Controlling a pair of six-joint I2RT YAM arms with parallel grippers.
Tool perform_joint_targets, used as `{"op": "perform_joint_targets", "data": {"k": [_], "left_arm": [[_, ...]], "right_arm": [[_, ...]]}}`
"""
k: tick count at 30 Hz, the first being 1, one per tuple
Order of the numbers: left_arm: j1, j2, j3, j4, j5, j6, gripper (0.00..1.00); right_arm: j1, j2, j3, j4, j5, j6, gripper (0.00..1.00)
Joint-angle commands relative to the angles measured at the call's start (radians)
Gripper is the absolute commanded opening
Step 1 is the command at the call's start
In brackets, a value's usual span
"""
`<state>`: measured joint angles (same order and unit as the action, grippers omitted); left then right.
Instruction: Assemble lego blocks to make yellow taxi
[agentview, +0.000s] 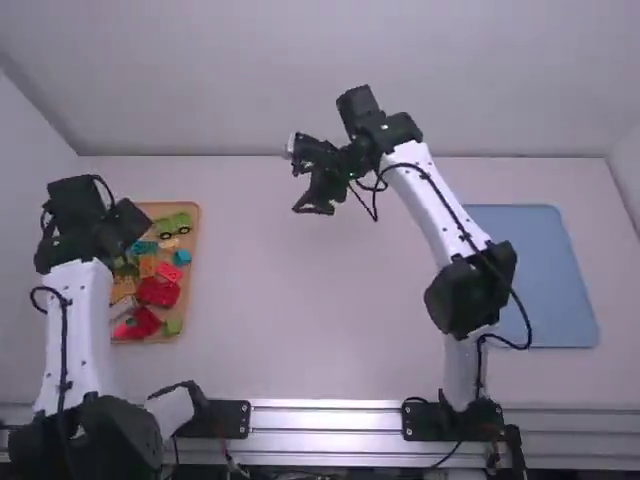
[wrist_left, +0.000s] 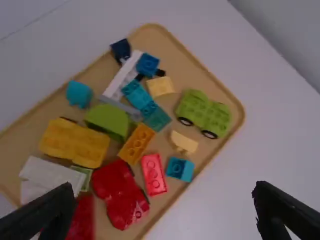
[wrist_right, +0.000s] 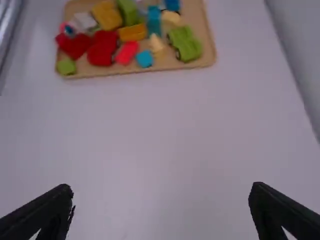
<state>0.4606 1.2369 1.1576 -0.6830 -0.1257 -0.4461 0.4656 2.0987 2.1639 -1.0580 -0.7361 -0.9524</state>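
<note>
Loads of colour past the black fingers (wrist_left: 287, 212)
Red block (wrist_left: 84, 220) right by one finger, white block (wrist_left: 47, 175) just past it, then yellow block (wrist_left: 75, 142), red car (wrist_left: 120, 192), orange brick (wrist_left: 136, 143). Farther from the fingers: lime green car (wrist_left: 204, 114), black wheels (wrist_left: 209, 134), navy block (wrist_left: 121, 50), all on a tan tray (wrist_left: 190, 70).

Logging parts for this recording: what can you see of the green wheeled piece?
The lime-green wheeled base looks like hard plastic, with studs on top and two black wheels visible along one side. Its two wider ends meet at a narrower middle. It sits upright on the floor of the tan tray, in the far right corner as the high view shows it. No jaws touch it, and a gap separates it from the beige block.
</note>
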Motion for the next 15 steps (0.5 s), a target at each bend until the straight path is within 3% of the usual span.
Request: {"op": "perform_joint_targets", "data": {"k": [1,8,15], "left_arm": [[0.046,0.023,0.047,-0.013,0.065,-0.012,0.97],[0.138,0.074,0.133,-0.121,0.135,0.003,0.99],[0.155,0.092,0.265,-0.275,0.133,0.08,0.99]], "right_arm": [[0.013,0.045,0.083,-0.006,-0.055,-0.082,0.96],[0.002,0.089,0.143,0.024,-0.072,0.014,0.98],[-0.009,0.086,0.094,0.018,-0.137,0.012,0.99]]}}
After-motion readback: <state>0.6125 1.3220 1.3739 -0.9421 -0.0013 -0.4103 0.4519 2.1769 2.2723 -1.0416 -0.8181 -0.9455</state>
